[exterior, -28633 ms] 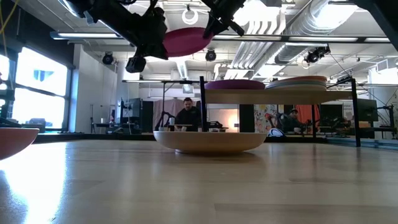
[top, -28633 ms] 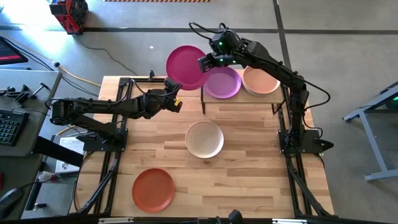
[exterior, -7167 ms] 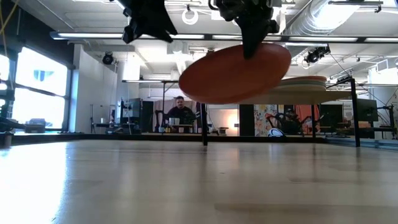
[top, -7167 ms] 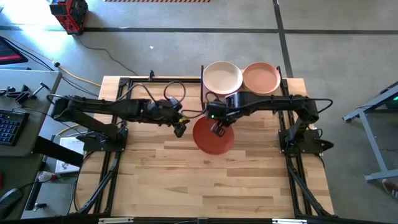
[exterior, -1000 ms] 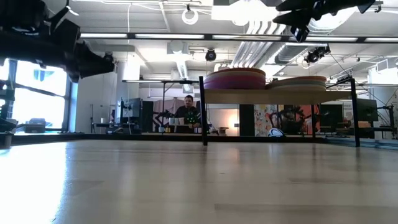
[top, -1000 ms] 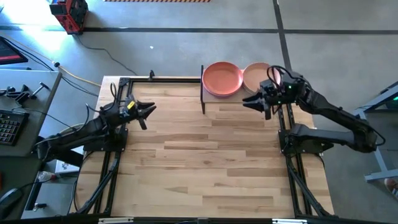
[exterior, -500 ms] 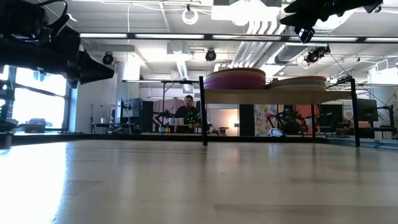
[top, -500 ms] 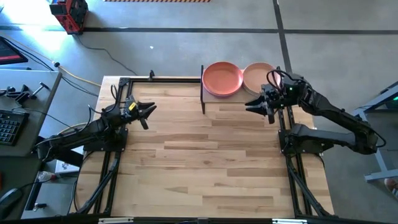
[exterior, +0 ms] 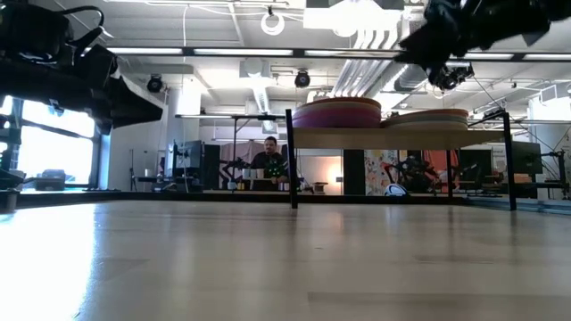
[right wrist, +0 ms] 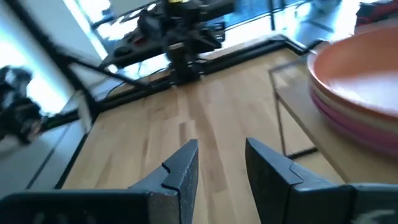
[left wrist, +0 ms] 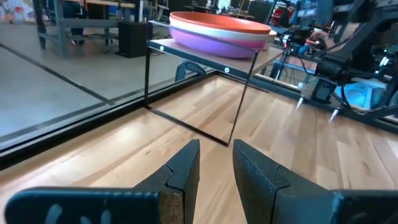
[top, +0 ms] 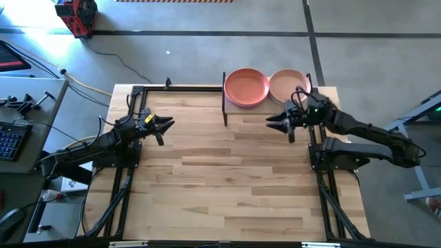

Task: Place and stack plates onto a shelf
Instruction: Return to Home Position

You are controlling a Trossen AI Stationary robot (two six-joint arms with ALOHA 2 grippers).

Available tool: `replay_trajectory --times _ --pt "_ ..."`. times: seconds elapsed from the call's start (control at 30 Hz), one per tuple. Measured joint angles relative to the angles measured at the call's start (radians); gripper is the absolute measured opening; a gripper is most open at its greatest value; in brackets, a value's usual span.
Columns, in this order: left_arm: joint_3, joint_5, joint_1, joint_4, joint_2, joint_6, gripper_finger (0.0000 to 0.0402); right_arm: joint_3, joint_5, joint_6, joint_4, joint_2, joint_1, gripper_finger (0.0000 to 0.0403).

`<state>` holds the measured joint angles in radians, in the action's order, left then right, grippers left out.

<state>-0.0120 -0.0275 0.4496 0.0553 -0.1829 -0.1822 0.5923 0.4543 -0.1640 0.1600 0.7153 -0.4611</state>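
Observation:
Two stacks of plates rest on the shelf (top: 303, 89) at the table's far edge. The left stack (top: 246, 87) has an orange-red plate on top, with off-white and purple below it in the left wrist view (left wrist: 217, 34). The right stack (top: 286, 84) has a peach plate on top. My right gripper (top: 275, 121) is open and empty, just in front of the shelf. My left gripper (top: 165, 126) is open and empty over the table's left part, pointing right.
The shelf's thin black legs (top: 225, 110) stand on the wooden table (top: 227, 179). Black arm frames run along the table's left (top: 127, 158) and right (top: 320, 158) sides. A person (exterior: 270, 160) sits in the room beyond.
My right gripper has moved toward the table's near edge and a little left, away from the shelf, and come lower. My left gripper has crept slightly toward the right.

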Motion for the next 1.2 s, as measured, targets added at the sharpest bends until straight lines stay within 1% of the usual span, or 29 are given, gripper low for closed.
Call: replay_trajectory --times 0.1,0.2,0.33,0.4,0.57,0.77,0.9,1.2 --pt "0.000 -0.001 0.000 -0.010 0.000 0.000 0.0085 -0.101 -0.057 -0.081 -0.116 -0.019 0.011 0.0114" --pt "0.000 -0.002 0.000 -0.031 0.000 -0.001 0.0085 -0.182 -0.109 -0.117 -0.197 -0.039 0.029 0.0114" --pt "0.000 -0.003 0.000 -0.045 0.000 0.000 0.0085 -0.256 -0.222 -0.116 -0.210 -0.061 0.060 0.0114" --pt "0.000 -0.003 0.000 -0.044 0.000 0.000 0.0085 -0.288 -0.249 -0.111 -0.221 -0.067 0.075 0.0114" --pt "0.000 -0.011 0.000 -0.044 0.000 0.006 0.0085 -0.391 -0.250 -0.108 -0.301 -0.076 0.108 0.0114" --pt "0.000 -0.018 0.000 -0.044 0.000 0.145 0.0085 -0.485 -0.245 -0.145 -0.403 -0.093 0.125 0.0114" --pt "0.000 -0.018 0.000 -0.043 0.000 0.185 0.0086 -0.516 -0.227 -0.144 -0.407 -0.111 0.141 0.0114" --pt "0.000 -0.018 0.000 -0.043 0.000 0.186 0.0086 -0.525 -0.178 -0.114 -0.375 -0.115 0.182 0.0114"
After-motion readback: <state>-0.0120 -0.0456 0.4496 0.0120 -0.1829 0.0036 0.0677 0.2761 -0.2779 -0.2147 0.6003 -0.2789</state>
